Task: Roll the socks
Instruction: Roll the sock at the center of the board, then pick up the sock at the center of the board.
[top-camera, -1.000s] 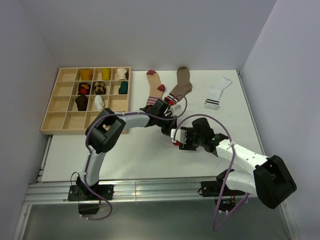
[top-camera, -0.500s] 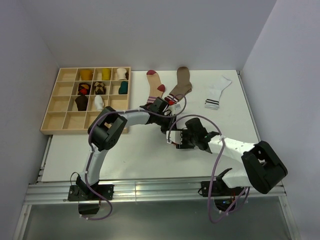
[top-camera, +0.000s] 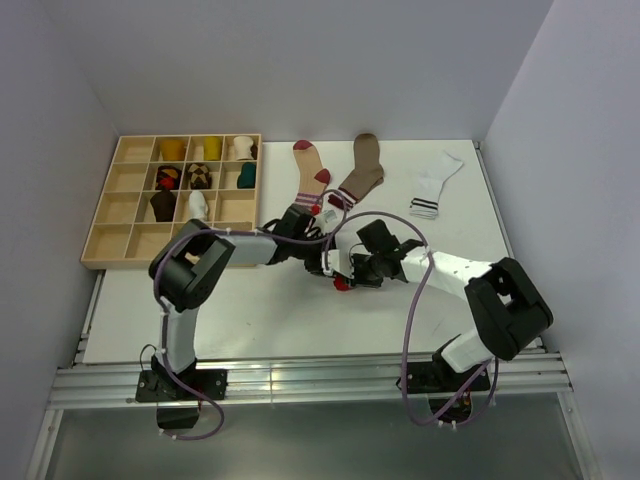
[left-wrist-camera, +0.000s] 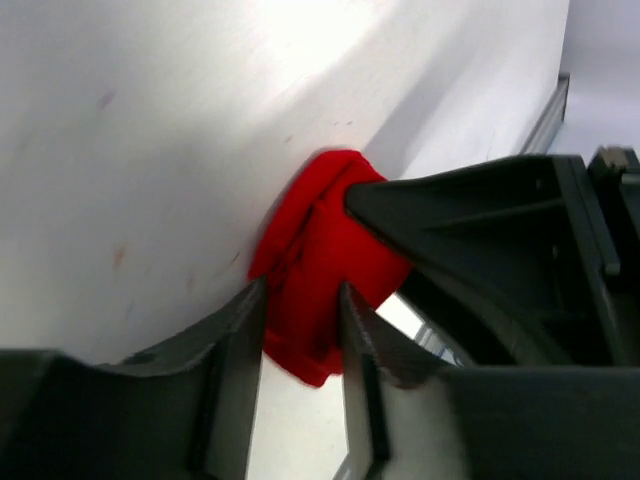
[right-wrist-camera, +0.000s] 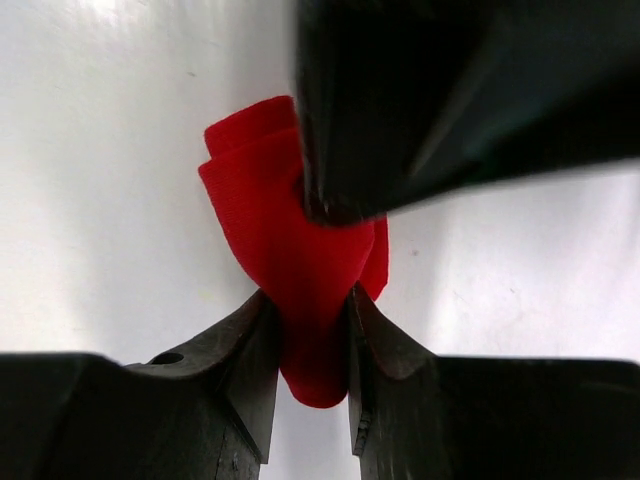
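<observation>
A red sock (top-camera: 342, 284), bunched into a small wad, sits at mid-table between both grippers. My right gripper (right-wrist-camera: 312, 320) is shut on it, and the red sock (right-wrist-camera: 270, 200) bulges out beyond the fingers. My left gripper (left-wrist-camera: 300, 330) has its jaws parted, with the red sock (left-wrist-camera: 320, 250) lying loosely between them. The two grippers meet nose to nose, left gripper (top-camera: 325, 265) against right gripper (top-camera: 352, 270). Flat at the back of the table lie a pale sock with red heel and striped cuff (top-camera: 312, 180), a brown sock (top-camera: 362, 172) and a white sock (top-camera: 433, 185).
A wooden compartment tray (top-camera: 130, 240) stands at the left, with rolled socks in several of its cells. The left arm's cable loops low over the table near the pale sock's cuff. The metal frame rail (top-camera: 300, 385) runs along the near edge.
My right gripper moved left to meet the left one and closed on the red sock. The left jaws went from shut to parted.
</observation>
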